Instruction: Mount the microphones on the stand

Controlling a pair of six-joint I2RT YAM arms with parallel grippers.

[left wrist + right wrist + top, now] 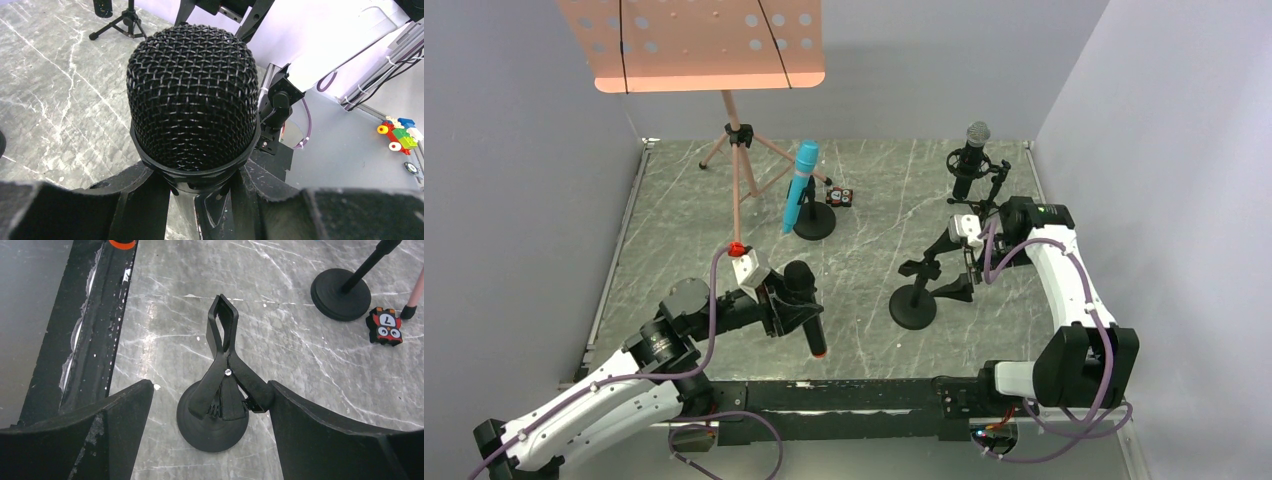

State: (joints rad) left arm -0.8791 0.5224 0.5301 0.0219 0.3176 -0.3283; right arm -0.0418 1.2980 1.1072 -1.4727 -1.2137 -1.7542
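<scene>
My left gripper point(796, 305) is shut on the black microphone with the orange end point(808, 310), held high over the near table. Its black mesh head point(192, 95) fills the left wrist view, with the body pinched between the fingers point(140, 200). The empty stand point(913, 306) has a black spring clip point(225, 360) above its round base point(212, 432). My right gripper point(209, 387) stands open around the clip's handles, and its right finger point(300, 420) touches one handle. The blue microphone point(801, 185) and the silver-headed microphone point(973, 150) each sit on a stand further back.
A pink music stand point(694, 40) on a tripod point(739, 150) stands at the back left. A small toy block point(840, 197) lies beside the blue microphone's stand base point(340, 295). Grey walls close the table's back and sides. A black rail point(105, 315) runs along the near edge.
</scene>
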